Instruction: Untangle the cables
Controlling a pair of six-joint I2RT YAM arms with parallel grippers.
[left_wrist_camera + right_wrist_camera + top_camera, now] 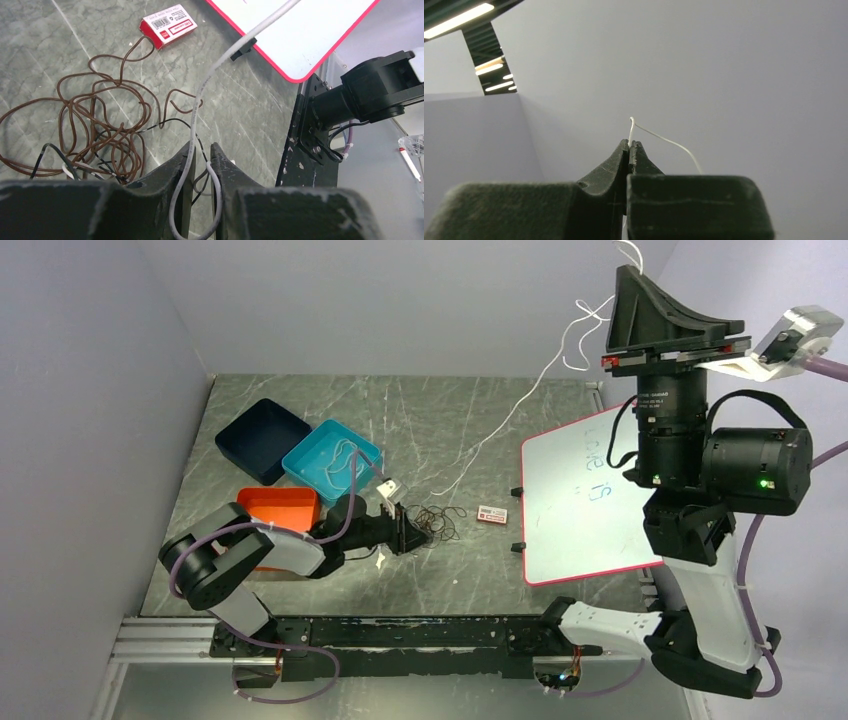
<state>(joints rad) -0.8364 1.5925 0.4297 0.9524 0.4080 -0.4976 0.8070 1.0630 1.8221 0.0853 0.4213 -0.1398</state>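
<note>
The cables are a loose tangle of thin brown and black wires (437, 523) on the marble table; it also shows in the left wrist view (100, 130). A whitish-grey cable (510, 415) runs from the tangle up to my right gripper (627, 272), which is raised high at the back right. In the right wrist view that gripper (629, 142) is shut on the thin white cable (664, 140). My left gripper (410, 537) sits low at the tangle's left edge. Its jaws (201, 146) stand narrowly apart, with a slack loop of the whitish-grey cable (220, 65) lying between them.
A small red-and-white box (492, 515) lies right of the tangle. A red-edged whiteboard (585, 495) lies at the right. Dark blue (262, 438), teal (331, 460) and orange (280, 508) bins stand at the left; the teal one holds a white cable.
</note>
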